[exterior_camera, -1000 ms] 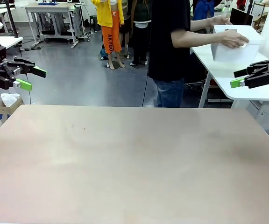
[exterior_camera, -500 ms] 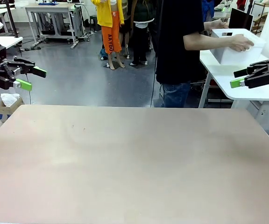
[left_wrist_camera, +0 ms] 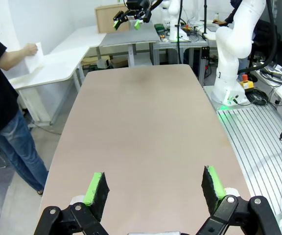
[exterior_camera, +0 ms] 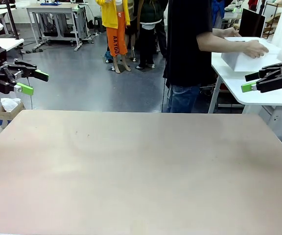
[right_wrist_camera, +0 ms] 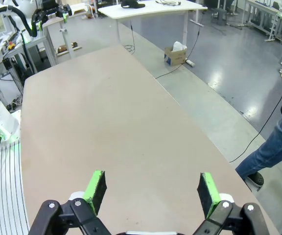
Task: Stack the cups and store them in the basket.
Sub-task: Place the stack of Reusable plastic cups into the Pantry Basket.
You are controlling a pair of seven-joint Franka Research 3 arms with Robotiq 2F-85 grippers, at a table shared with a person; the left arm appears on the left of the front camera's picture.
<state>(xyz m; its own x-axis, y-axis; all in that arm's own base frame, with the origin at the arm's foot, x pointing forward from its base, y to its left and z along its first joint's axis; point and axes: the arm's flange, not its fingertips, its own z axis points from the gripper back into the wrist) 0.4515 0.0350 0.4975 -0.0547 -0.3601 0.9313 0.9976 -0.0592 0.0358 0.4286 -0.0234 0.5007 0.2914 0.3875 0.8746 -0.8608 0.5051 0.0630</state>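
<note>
The white basket (exterior_camera: 242, 59) rests on a white side table beyond the far right corner, with a person's hands (exterior_camera: 256, 48) on it; in the left wrist view the basket (left_wrist_camera: 34, 58) is small at the far left. The cups are out of view. My left gripper (exterior_camera: 35, 82) hangs open above the left edge, nothing between its fingers, and its green pads stand wide apart in its own view (left_wrist_camera: 154, 188). Above the right edge my right gripper (exterior_camera: 247, 82) is open too, pads apart (right_wrist_camera: 151, 191), just in front of the basket.
The beige work table (exterior_camera: 141, 166) has a bare top. The white side table (exterior_camera: 273, 95) stands at the far right. A person in a black shirt (exterior_camera: 187, 44) stands behind the far edge. A cardboard box (exterior_camera: 8, 108) sits on the floor at left.
The person has stepped to the right and shifted the basket along the side table, setting it lower. Both arms have stayed still.
</note>
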